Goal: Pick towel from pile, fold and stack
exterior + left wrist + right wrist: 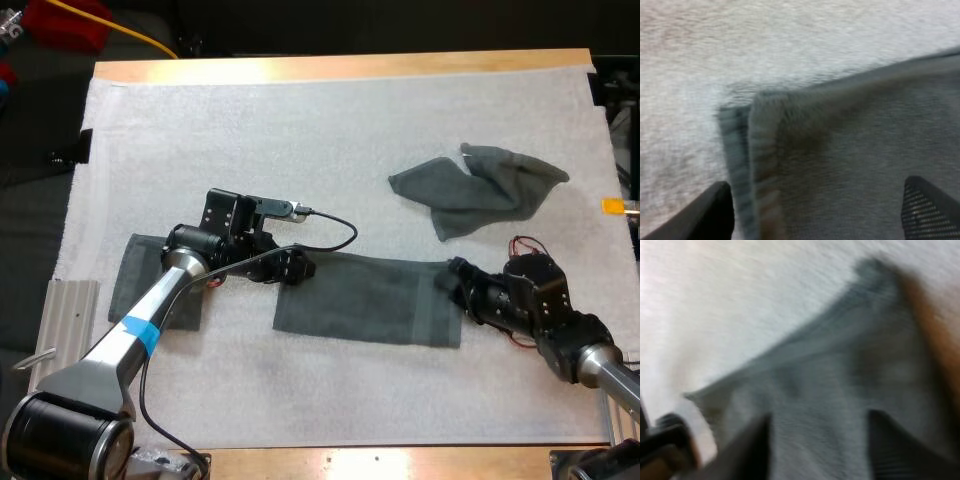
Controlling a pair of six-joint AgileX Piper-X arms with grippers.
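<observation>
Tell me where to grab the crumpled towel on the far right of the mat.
Probably the bunched ridge along the crumpled towel's far edge, pinched from straight above and across the fold. The fabric stands up off the white mat there, while the towel's near corner lies flat and offers little to pinch.

A dark grey-green spread towel (365, 300) lies flat just toward 5 o'clock of the middle of the mat (300, 130), with two layers showing at its 9 o'clock edge. A crumpled towel (480, 190) sits at 2 o'clock, apart from it. A folded towel (135, 285) lies flat at 8 o'clock.
</observation>
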